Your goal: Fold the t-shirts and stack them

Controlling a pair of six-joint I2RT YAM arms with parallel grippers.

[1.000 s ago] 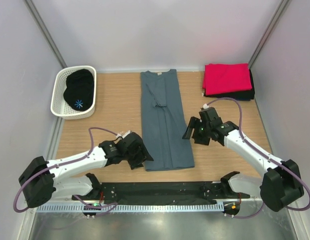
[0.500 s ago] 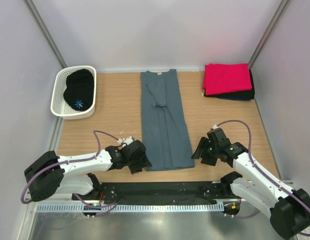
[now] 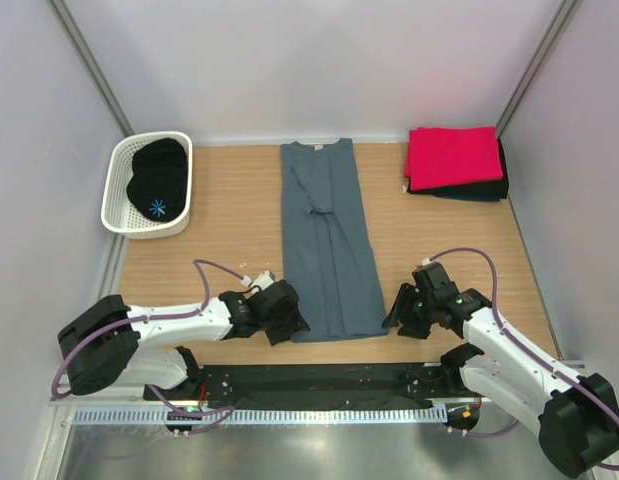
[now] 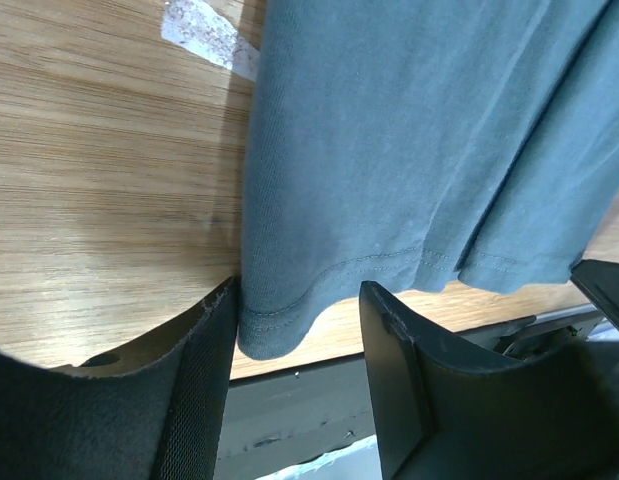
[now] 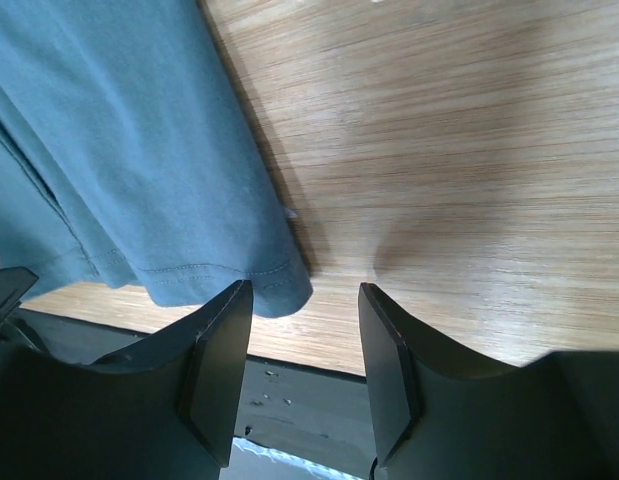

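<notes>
A slate blue-grey t-shirt, folded into a long strip, lies flat down the middle of the table. Its near-left hem corner sits between the open jaws of my left gripper. Its near-right hem corner lies at the left finger of my open right gripper. Neither gripper holds cloth. A folded bright red t-shirt rests on dark folded shirts at the far right. A black shirt lies in the white basket.
The white perforated basket stands at the far left. A black base rail runs along the near table edge just on the near side of both grippers. Grey walls close in the sides and back.
My left gripper has come down at the shirt's near-left corner. My right gripper has come down from beside the shirt's middle to its near-right corner.
</notes>
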